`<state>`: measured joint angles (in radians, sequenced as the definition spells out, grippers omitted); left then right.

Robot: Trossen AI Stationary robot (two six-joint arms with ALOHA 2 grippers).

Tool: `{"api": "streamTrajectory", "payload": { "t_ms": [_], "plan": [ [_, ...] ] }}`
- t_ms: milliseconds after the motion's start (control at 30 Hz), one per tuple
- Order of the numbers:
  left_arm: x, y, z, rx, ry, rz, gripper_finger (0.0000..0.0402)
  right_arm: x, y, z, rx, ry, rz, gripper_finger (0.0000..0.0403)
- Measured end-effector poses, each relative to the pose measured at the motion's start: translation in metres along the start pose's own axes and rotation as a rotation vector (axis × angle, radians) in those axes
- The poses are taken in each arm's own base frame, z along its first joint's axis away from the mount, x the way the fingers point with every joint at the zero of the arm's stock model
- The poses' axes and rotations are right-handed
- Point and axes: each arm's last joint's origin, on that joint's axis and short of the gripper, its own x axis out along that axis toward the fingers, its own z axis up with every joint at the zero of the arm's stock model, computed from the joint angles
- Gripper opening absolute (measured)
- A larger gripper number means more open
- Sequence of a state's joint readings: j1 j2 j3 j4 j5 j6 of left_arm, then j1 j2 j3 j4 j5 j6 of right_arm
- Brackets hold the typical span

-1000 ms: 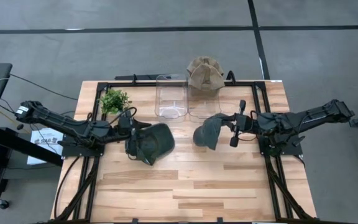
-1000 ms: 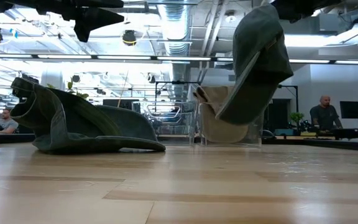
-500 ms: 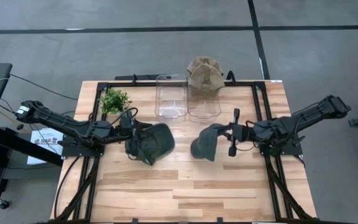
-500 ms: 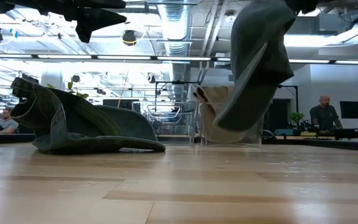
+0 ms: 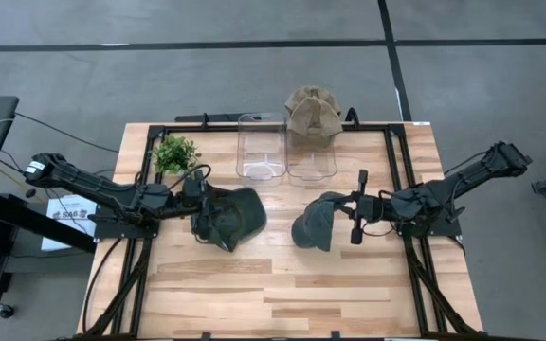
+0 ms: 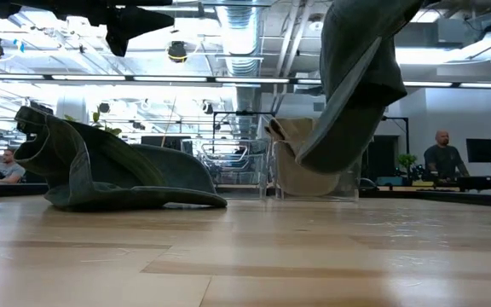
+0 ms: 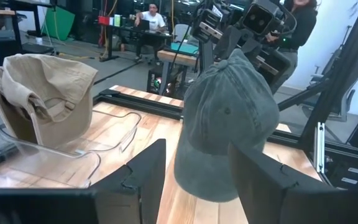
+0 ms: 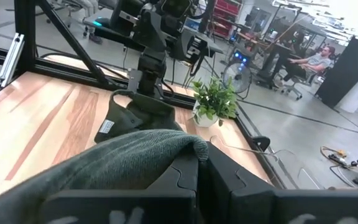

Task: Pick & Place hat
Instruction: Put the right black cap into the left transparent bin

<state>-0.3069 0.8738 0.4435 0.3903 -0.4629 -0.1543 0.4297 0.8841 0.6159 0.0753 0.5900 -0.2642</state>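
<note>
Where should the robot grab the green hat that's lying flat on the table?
Probably the raised, folded edge of the green hat, on the side next to the left gripper. In the low view that edge stands up off the wood while the rest lies flat, so open fingers could come in level from the left and pinch it.

Bright, even overhead light fills every view. From above, the worktop (image 5: 282,275) is evenly lit, and shadows under the hats are soft and short. In the low view, ceiling light strips (image 6: 186,78) flare white toward 12 o'clock, and the nearest planks blur at 6 o'clock. Both wrist views bend straight lines near their edges, and their own fingers (image 7: 143,180) show dark and soft.
</note>
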Motion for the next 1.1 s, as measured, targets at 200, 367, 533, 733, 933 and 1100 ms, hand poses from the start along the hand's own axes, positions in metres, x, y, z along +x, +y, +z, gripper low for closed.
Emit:
{"api": "streamTrajectory", "payload": {
  "t_ms": [200, 367, 533, 733, 933, 1100],
  "plan": [
    [0.000, 0.000, 0.002, -0.008, -0.017, -0.003, 0.0172, 0.000, -0.001, 0.003, -0.007, -0.025, -0.007, 0.0000],
    [0.000, 0.000, 0.002, -0.011, -0.021, -0.003, 0.0172, 0.000, -0.001, 0.003, -0.007, -0.025, -0.007, 0.0000],
    [0.000, 0.000, 0.002, -0.011, -0.021, -0.003, 0.0172, 0.000, -0.001, 0.003, -0.008, -0.025, -0.007, 0.0000],
    [0.000, 0.000, 0.003, -0.013, -0.027, -0.004, 0.0172, 0.000, -0.001, 0.003, -0.009, -0.025, -0.006, 0.0000],
    [0.000, 0.000, 0.003, -0.015, -0.030, -0.005, 0.0172, 0.000, -0.002, 0.005, -0.030, -0.048, -0.012, 0.0000],
    [0.000, -0.001, 0.004, -0.017, -0.034, -0.005, 0.0172, -0.001, -0.007, 0.017, -0.053, -0.143, -0.051, 0.0000]
  ]
}}
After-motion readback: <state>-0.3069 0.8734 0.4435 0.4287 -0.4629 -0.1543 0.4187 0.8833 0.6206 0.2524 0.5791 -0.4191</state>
